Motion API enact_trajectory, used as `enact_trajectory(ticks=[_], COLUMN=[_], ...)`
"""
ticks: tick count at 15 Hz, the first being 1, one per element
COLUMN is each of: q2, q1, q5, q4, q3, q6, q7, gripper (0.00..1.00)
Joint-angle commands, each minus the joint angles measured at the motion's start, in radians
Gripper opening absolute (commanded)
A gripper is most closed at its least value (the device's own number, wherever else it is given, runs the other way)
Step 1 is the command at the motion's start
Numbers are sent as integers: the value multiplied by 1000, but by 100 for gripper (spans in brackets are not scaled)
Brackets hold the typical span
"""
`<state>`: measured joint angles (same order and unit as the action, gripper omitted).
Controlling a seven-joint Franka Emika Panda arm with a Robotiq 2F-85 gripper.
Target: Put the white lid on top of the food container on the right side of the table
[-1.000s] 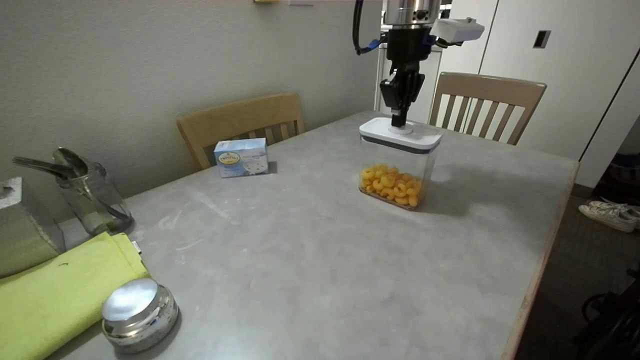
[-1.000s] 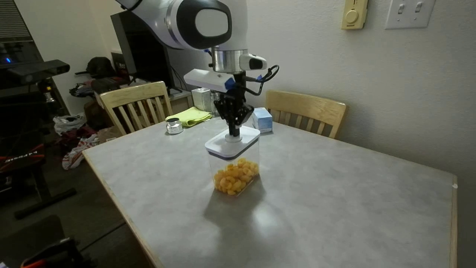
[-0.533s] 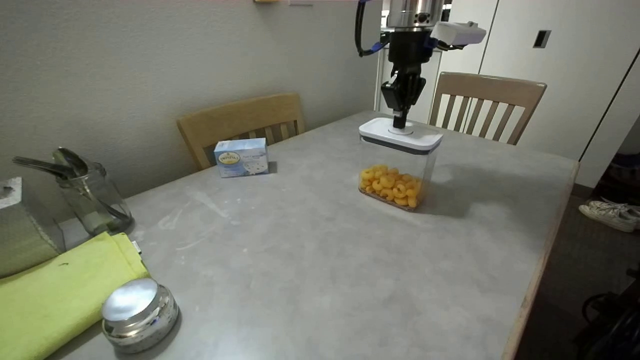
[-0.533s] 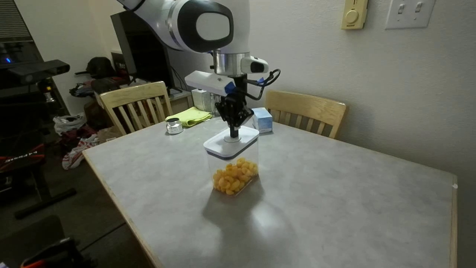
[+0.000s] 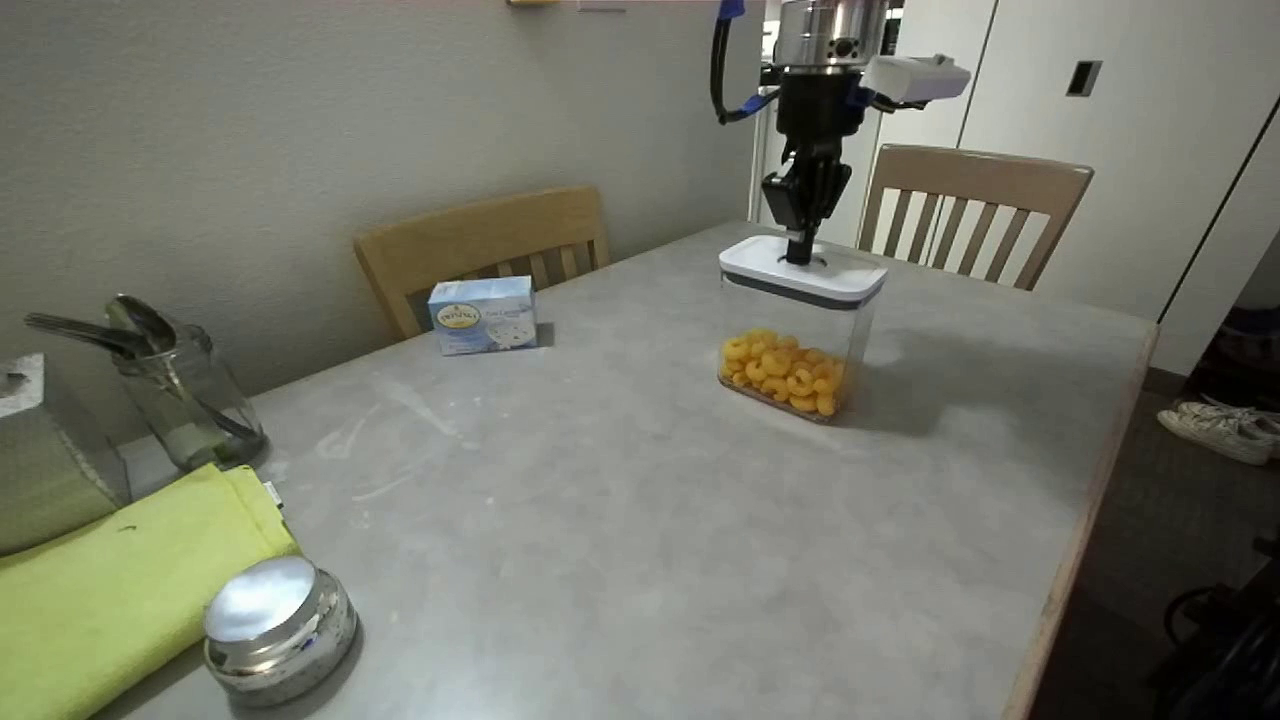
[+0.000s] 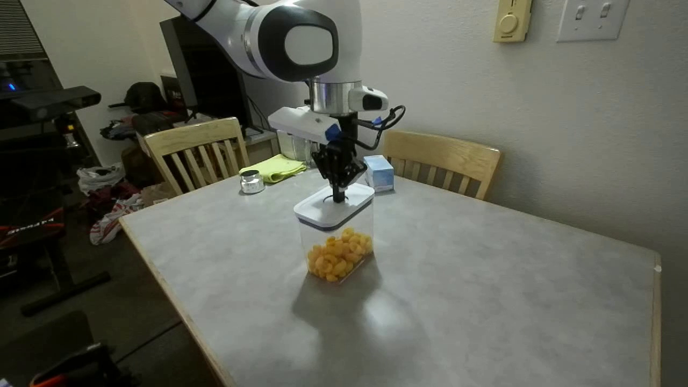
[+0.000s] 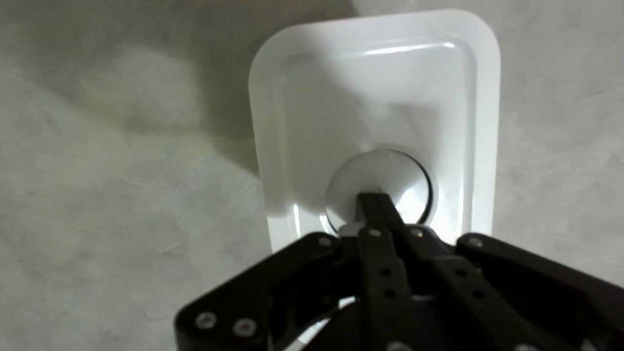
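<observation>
In an exterior view the left edge cuts off a pale box [image 5: 60, 460] and a yellow cloth [image 5: 130, 590]. Rightward on the surface [image 5: 560, 520] come a blue box [image 5: 484, 316], print blurred, then the food container [image 5: 795, 318], the white lid [image 5: 752, 255] on top. The gripper [image 5: 798, 260], fingers together, holding nothing, stands tips down on the lid's button [image 7: 373, 170], partly hiding both in the wrist view.

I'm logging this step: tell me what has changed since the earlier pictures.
The closed jaws moved down, pressing the once-raised round button on the white lid inward. Nothing was gripped or released. The lid stayed on the food container; the blue box stayed put.
</observation>
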<state>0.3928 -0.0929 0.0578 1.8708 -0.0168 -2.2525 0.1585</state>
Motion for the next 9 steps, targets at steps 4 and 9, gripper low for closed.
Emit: enact_trajectory(ticks=[4, 9], q2=[-68, -120], q1=[-2, 8], q5=[4, 2], q4=[51, 55], q3=[11, 15], q6=[1, 22], q7=[45, 57], gripper=[0, 0])
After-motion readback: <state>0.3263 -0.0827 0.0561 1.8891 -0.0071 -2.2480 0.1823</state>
